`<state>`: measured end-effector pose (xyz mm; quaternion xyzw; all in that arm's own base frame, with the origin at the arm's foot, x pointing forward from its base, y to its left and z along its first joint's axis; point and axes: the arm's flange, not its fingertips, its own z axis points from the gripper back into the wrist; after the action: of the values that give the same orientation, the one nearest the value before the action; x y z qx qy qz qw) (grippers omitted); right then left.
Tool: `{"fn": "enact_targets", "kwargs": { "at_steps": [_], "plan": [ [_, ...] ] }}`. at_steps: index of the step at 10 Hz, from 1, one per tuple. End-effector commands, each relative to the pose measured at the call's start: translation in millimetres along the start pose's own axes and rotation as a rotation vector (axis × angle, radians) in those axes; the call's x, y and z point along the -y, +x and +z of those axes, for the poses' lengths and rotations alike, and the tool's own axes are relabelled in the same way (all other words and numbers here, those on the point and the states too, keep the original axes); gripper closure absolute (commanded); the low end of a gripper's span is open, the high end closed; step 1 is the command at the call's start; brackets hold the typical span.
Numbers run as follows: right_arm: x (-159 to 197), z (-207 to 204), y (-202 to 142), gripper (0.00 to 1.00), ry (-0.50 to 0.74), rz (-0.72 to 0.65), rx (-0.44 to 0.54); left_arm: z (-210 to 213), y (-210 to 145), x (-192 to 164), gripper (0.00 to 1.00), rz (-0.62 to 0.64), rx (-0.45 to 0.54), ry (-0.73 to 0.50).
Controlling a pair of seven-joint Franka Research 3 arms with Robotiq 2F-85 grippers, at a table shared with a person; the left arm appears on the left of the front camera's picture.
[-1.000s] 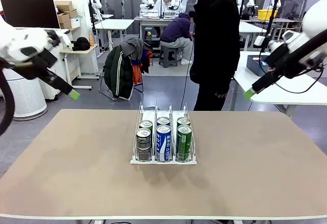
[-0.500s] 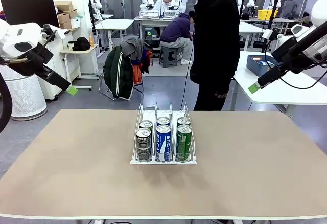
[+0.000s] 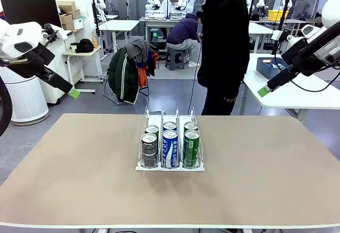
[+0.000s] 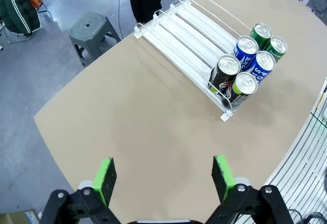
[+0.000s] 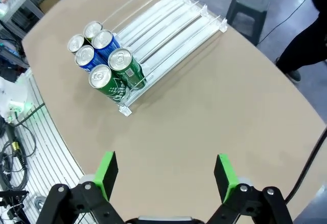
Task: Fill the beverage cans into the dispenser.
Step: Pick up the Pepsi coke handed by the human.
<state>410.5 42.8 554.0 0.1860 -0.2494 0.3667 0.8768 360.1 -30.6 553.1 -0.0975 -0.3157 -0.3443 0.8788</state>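
Observation:
The white wire dispenser (image 3: 170,168) stands in the middle of the table. Several beverage cans sit upright at its near end, two per lane: black cans (image 3: 149,149) on the left, blue-and-white cans (image 3: 170,148) in the middle, green cans (image 3: 191,147) on the right. My left gripper (image 3: 73,92) hangs open, high over the table's far left corner. My right gripper (image 3: 264,90) hangs open, high beyond the far right corner. The left wrist view has open fingers (image 4: 104,180) above bare tabletop, with the dispenser (image 4: 181,29) and cans (image 4: 246,70) farther off. The right wrist view mirrors this: fingers (image 5: 106,174), dispenser (image 5: 168,17), cans (image 5: 102,60).
A person in black (image 3: 226,41) stands at the far edge, right behind the dispenser. A grey stool (image 4: 94,29) stands on the floor past that edge. The table (image 3: 79,180) lies bare on both sides of the rack. White tables and a chair with jackets (image 3: 127,71) stand behind.
Both arms have drawn back, the left gripper up and leftward, the right gripper up and rightward. The cans and the dispenser have not moved.

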Motion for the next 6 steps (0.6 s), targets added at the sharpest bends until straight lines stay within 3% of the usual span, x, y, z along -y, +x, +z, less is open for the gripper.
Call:
{"fn": "enact_targets", "kwargs": {
  "at_steps": [1,2,6],
  "plan": [
    [0.9,34.6,11.0,0.0,0.069,0.059,0.059,27.9,4.6,-13.2,0.0,0.025,0.009,-0.101],
    [2.1,49.8,18.1,0.0,0.017,0.095,0.077,40.7,5.6,-24.0,0.0,0.005,0.044,-0.111],
    [6.5,108.1,37.1,0.0,0.013,0.124,0.2,97.6,14.6,-32.8,0.0,-0.045,0.157,-0.074]
  ]
}}
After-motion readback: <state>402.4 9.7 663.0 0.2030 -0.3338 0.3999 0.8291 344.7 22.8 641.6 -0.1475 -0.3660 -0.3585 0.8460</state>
